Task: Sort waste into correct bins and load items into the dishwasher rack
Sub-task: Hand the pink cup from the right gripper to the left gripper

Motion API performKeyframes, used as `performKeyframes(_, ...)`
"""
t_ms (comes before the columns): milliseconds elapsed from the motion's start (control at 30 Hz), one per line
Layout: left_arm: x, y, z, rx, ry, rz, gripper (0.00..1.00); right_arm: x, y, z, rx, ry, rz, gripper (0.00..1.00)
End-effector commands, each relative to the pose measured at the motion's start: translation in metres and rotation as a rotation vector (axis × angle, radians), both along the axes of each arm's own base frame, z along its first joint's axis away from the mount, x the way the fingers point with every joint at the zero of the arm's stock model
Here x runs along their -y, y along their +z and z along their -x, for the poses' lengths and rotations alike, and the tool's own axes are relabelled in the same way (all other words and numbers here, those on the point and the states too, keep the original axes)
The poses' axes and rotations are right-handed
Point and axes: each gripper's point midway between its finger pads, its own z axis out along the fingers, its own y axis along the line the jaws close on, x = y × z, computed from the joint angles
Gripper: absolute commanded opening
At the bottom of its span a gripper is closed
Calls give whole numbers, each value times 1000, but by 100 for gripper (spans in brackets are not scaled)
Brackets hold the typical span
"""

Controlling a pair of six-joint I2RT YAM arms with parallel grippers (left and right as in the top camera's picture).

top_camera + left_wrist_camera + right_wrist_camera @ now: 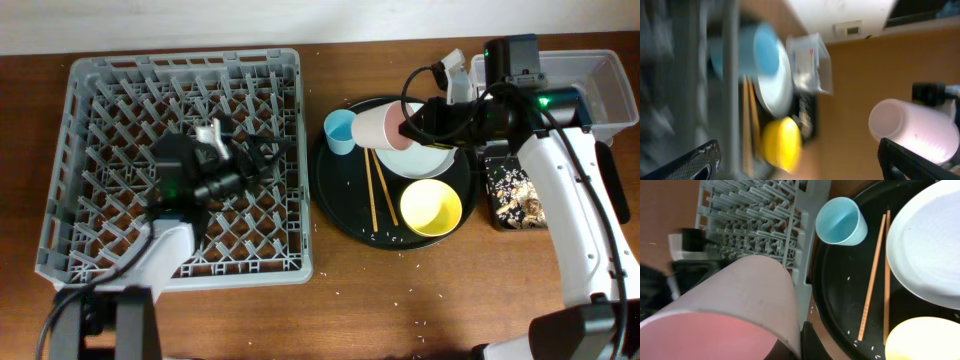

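My right gripper (408,126) is shut on the pink cup (380,127), held on its side above the round black tray (335,190); the cup fills the lower left of the right wrist view (735,305) and shows in the left wrist view (912,127). On the tray sit the light-blue cup (340,131), the grey-white plate (440,158), the yellow bowl (431,207) and the chopsticks (378,190). My left gripper (262,155) is open and empty over the grey dishwasher rack (90,110). The clear tub (600,75) and the black tray with food scraps (512,192) stand at the right.
Rice crumbs lie scattered on the round black tray and on the wooden table (400,300) in front of it. The right arm (575,220) runs along the right side. The rack fills the left half.
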Motion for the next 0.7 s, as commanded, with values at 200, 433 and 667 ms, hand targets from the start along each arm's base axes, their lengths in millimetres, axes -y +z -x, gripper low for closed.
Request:
performKeyframes(200, 38, 49, 44, -177, -311, 298, 99, -80, -33, -7, -56, 312, -422, 4)
performKeyframes(433, 40, 58, 55, -57, -402, 273, 80, -143, -36, 12, -5, 463, -422, 4)
performKeyframes(667, 39, 72, 50, 50, -388, 265, 75, -158, -35, 26, -28, 508, -437, 4)
